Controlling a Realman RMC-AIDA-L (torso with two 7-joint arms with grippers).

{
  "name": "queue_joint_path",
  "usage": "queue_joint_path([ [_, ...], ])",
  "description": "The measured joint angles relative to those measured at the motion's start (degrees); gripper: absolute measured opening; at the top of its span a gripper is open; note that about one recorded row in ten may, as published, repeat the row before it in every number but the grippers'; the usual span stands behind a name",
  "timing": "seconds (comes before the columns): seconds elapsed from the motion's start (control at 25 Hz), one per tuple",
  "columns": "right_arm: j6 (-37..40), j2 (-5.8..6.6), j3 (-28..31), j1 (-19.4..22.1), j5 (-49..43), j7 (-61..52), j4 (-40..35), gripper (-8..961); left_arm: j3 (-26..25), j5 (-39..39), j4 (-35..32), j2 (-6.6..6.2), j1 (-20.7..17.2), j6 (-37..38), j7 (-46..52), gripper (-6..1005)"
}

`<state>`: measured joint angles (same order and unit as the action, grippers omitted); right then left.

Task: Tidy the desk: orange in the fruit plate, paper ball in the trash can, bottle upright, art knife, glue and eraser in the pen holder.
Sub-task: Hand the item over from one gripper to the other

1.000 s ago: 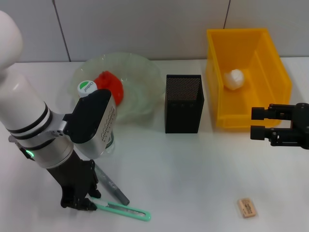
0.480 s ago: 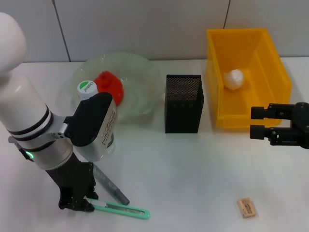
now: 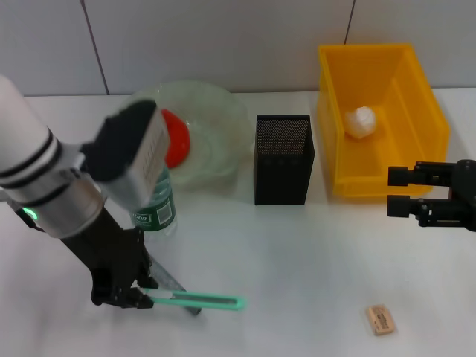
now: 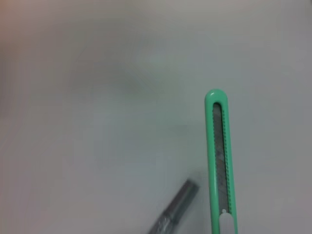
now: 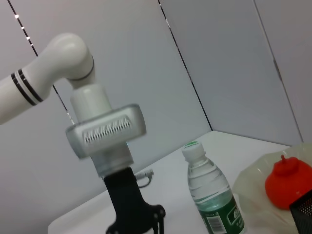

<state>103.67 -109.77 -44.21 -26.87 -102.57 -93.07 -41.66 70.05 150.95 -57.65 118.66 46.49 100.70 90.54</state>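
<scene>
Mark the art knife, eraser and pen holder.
art knife [image 3: 201, 301], head view, middle of the green handle.
eraser [image 3: 380, 320], head view, centre of its top face.
pen holder [image 3: 282, 165], head view, front mesh wall.

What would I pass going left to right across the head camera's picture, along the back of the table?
Water bottle → orange in the glass plate → black mesh pen holder → paper ball in the yellow bin.

Bottle [image 3: 154, 204] & pen holder [image 3: 283, 160] flank open desk [image 3: 297, 260] mid.
</scene>
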Motion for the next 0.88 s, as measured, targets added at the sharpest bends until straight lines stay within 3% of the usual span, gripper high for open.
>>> queue_joint_path([
  [0.12,0.3,0.08,0.0,0.3,0.0,0.3,0.0,720,-5.1,-2.5,-1.2,-0.13,1.2,5.4,2.3,196],
  [0.24,0.5,0.09,0.0,0.6,-0.4,0.5,-0.1,720,-6.8,-3.3,-1.3,-0.18,1.7,7.3,4.1,196],
  [0.52,1.1,0.18,0.1,0.7,-2.8,1.1,-0.9,720,-7.7,-5.2,-0.8,-0.10,1.8,8.3,9.8,195],
  [0.76,2.1,0.41,0.3,0.9,-3.6,2.8,-1.8,719,-8.4,-12.4,0.4,-0.29,2.2,8.7,22.5,196],
  [0.88,2.1,0.62,0.3,0.9,-4.1,3.2,-1.8,719,-8.7,-13.5,0.4,-0.33,2.1,8.8,23.6,196],
])
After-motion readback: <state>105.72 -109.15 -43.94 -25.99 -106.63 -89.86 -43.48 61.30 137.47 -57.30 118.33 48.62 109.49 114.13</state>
